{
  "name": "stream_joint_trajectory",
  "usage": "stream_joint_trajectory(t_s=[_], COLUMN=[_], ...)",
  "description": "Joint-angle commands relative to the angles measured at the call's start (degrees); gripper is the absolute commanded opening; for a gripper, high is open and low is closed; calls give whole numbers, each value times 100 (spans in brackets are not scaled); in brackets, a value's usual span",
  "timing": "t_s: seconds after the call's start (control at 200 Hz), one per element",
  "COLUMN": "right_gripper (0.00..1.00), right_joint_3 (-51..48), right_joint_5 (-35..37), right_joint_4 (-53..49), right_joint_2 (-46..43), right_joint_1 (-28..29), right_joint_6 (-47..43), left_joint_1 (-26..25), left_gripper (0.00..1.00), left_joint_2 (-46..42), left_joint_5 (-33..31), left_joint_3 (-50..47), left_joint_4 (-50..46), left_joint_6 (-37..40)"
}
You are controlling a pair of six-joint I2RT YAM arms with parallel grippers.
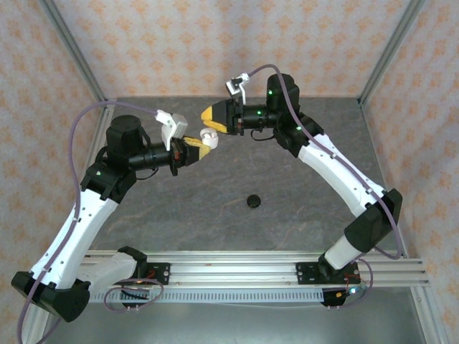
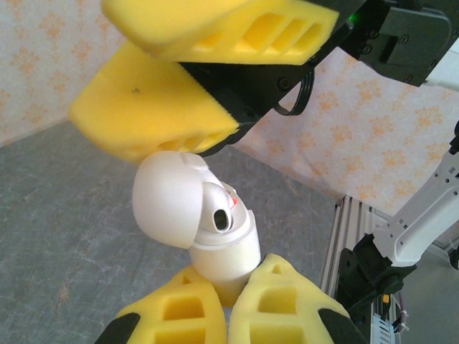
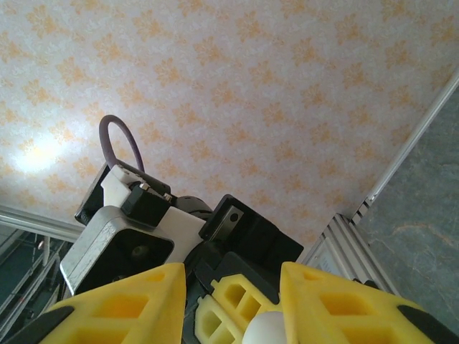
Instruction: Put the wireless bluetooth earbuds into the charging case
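One white case (image 2: pixel 215 229) tight in left gripper (image 2: pixel 233 278), right gripper (image 3: pixel 231 271) apart; one black item (image 1: pixel 252 201), maybe case.

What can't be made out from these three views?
Left wrist view: the open lid hides much of the inside of the white case; whether earbuds sit in it is unclear.
Right wrist view: a white round object is cut off by the bottom edge; whether the right tool grips it is unclear.
Top view: the black item on the table is too small to identify.
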Motion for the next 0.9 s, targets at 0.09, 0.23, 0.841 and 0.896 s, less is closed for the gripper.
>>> stream_joint_trajectory(t_s=[0.09,0.23,0.841,0.896], right_gripper=[39,39,40,40], right_joint_3=[222,182,430,372], right_joint_5=[-196,-40,3085,3259], right_joint_4=[-1013,-1668,-3064,-3006], right_joint_2=[-447,-593,-793,-775], right_joint_1=[14,13,-3,-2], right_joint_6=[-683,-1144,-2811,-2860], left_joint_1=[5,22,31,32], left_gripper=[0,0,0,0], left_joint_2=[-38,11,-220,-255], left_joint_5=[-196,-188,-520,-552], left_joint_3=[226,269,-378,-468], left_joint_4=[120,120,131,115], left_joint_6=[-1,-52,47,92])
